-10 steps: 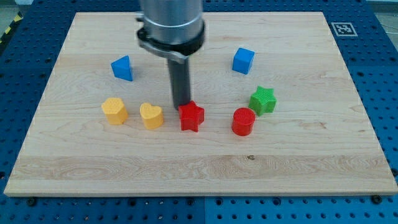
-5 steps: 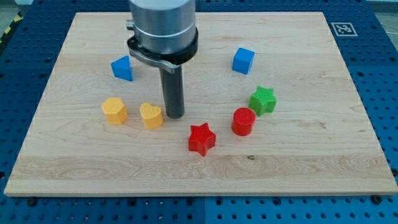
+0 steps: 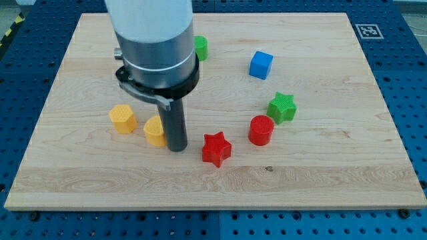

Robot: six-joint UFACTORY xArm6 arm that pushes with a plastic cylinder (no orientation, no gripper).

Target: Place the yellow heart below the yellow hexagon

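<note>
Single camera view of a pale wooden worktop (image 3: pixel 320 180) lying on a blue perforated base (image 3: pixel 413 80), with a black-and-white marker tag (image 3: pixel 367 31) at its far right corner. The arm's grey cylindrical body (image 3: pixel 152 40) enters from the far side at the left of centre and ends in a straight dark rod; my tip (image 3: pixel 177 149) rests on the board, touching or just beside the right side of the yellow heart (image 3: pixel 154 131), whose right part the rod hides. The arm carries no pincer, so no wide, narrow or holding state applies to it. The yellow hexagon (image 3: pixel 123 119) stands just left of the heart, at almost the same depth and only slightly farther back, the two blocks near each other but apart. The red star (image 3: pixel 216 149) lies right of my tip and a little nearer the near edge, apart from the rod. The red cylinder (image 3: pixel 261 130) stands right of the star, with the green star (image 3: pixel 282 107) just beyond it, farther and to the right. The blue cube (image 3: pixel 261 65) sits on the far right part of the board. A green block (image 3: pixel 200 47), its shape not clear, shows partly from behind the right side of the arm's body
</note>
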